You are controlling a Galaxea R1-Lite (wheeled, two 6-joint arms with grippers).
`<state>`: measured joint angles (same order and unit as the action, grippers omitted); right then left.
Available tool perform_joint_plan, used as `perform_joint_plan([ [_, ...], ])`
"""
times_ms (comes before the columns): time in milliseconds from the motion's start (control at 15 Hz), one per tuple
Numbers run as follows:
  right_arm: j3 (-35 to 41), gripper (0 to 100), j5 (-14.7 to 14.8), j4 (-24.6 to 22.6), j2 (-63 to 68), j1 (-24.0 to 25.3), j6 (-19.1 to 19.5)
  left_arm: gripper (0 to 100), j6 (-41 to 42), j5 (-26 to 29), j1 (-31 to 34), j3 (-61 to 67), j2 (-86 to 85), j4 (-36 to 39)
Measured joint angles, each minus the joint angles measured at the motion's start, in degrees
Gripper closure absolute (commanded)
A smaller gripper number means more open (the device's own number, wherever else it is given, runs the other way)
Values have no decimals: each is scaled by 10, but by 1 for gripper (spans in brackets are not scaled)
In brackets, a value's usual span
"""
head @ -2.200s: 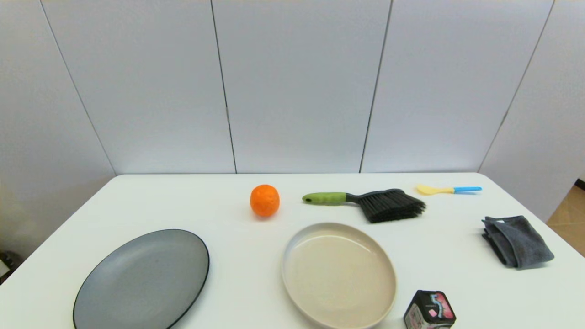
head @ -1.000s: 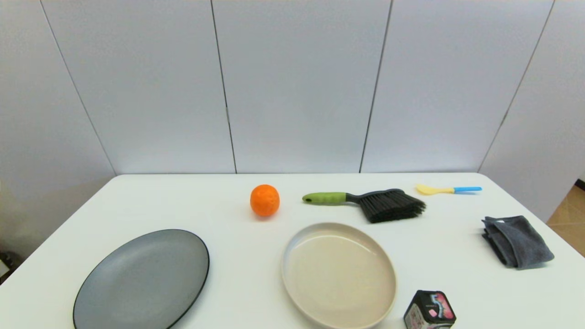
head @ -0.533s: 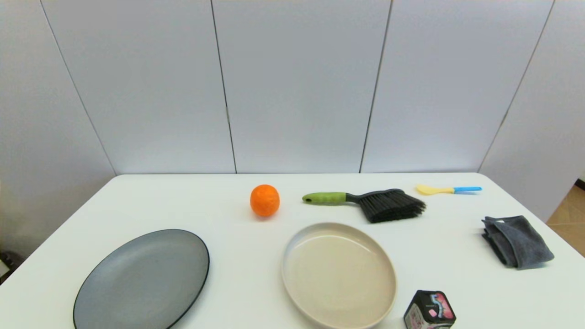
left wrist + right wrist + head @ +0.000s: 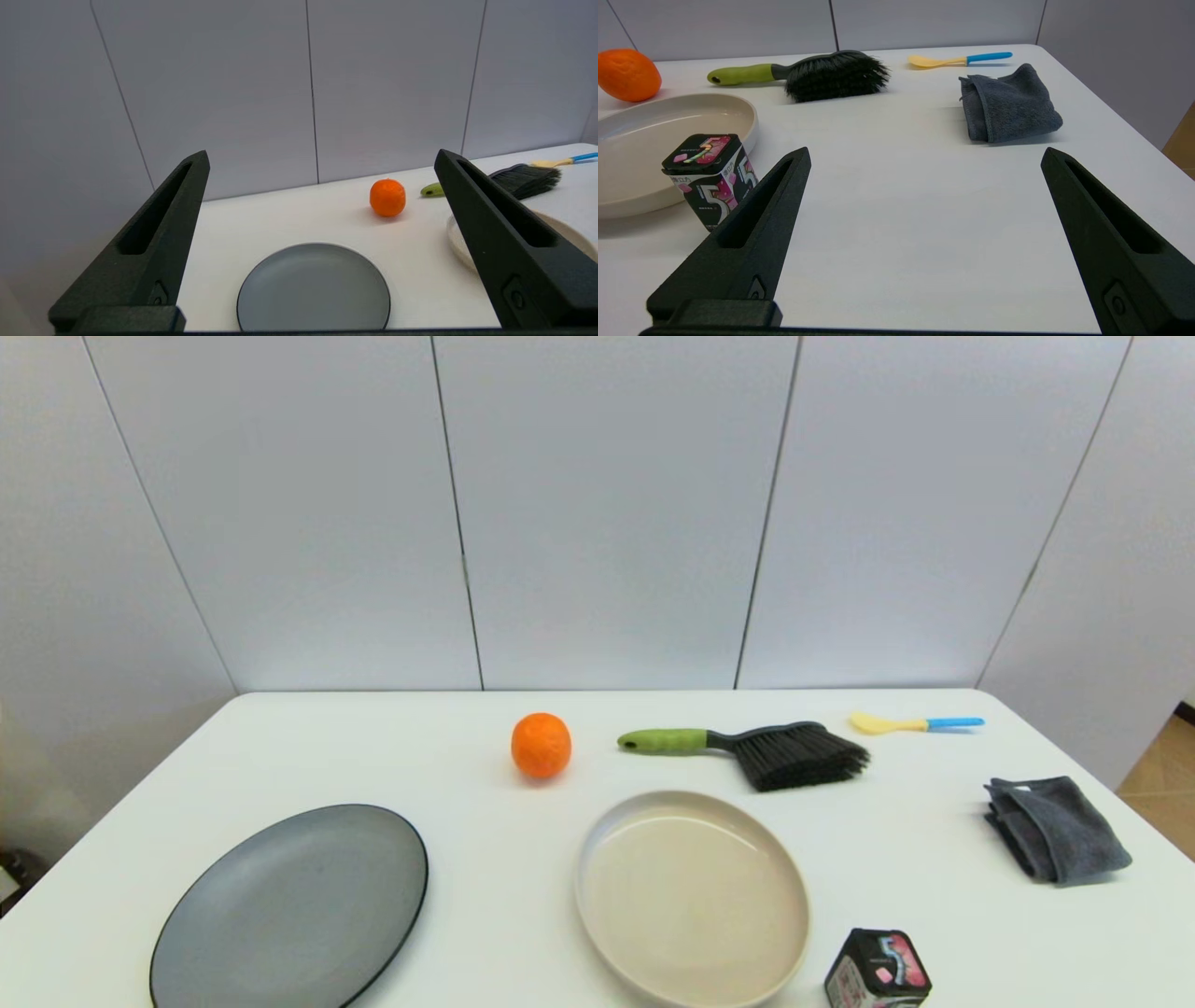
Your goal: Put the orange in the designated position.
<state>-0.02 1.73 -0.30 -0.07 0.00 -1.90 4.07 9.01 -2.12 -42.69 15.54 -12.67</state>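
Two claws, both out of the head view; the right is parked back at your near edge of the bench, the left has risen and is on the move. Left claw: fingers spread wide, nothing between them, held back from the bench's near edge and looking over the dark grey plate. Right claw: also spread wide and empty, low over bare bench on the right side, with the small black box just beside one finger.

Orange sits untouched on the bench toward the far side, roughly centre, beyond the gap between the dark grey plate and the beige dish. Green-handled brush lies near it on the right, handle end pointing at the fruit but apart from it. Folded grey cloth and yellow spoon are well off to the right.

Step in hand, as you should read it: the reach has begun. The designated position carries no mark you can pick out.

Next move: the left claw looks better placed. Carry it over the grey plate, come down around the orange's widest part, and close gently; the round fruit may roll if one finger nudges it first. Keep clear of the brush handle.
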Motion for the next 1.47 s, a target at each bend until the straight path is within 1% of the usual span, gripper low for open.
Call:
perform_joint_plan([
  [133,0,0,0,0,0,0,0,0,0,2,-13,-47,68,0],
  [333,0,0,0,0,0,0,0,0,6,27,-38,-110,182,1],
  [600,0,0,0,0,0,0,0,0,31,42,-64,-210,358,0],
  [800,0,0,0,0,0,0,0,0,56,45,-87,-258,476,0],
  [1200,0,0,0,0,0,0,0,0,55,46,-163,-295,657,-1],
  [1467,0,0,0,0,0,0,0,0,53,46,-192,-298,759,1],
])
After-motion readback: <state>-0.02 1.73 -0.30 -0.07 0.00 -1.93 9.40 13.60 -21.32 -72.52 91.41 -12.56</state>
